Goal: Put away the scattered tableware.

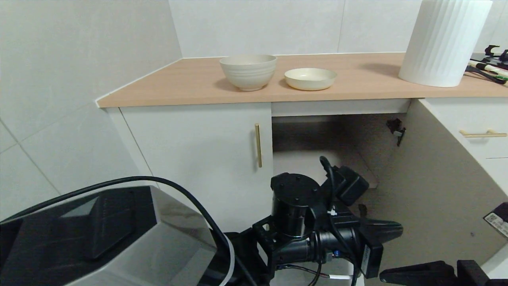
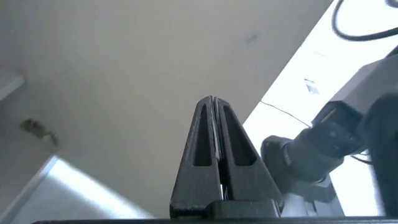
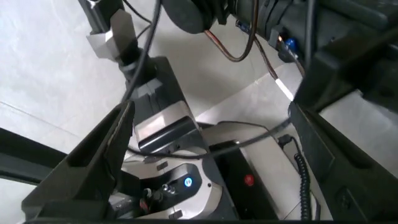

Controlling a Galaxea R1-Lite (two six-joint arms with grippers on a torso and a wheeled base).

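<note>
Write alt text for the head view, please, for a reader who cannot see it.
A cream bowl and a shallower cream dish sit side by side on a wooden countertop above a cabinet whose right door is open. The left gripper, shut, hangs before the opening.

Bowl (image 1: 248, 71) left of dish (image 1: 310, 78), on counter (image 1: 190, 84)

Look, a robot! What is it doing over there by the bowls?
It is meant to tidy away the dishes, but it holds nothing right now. A bowl and a shallow dish sit side by side on the wooden counter, untouched. Below them, one cupboard door stands open. The left gripper is shut and empty, low down near that door. The right gripper is open and empty too.
</note>
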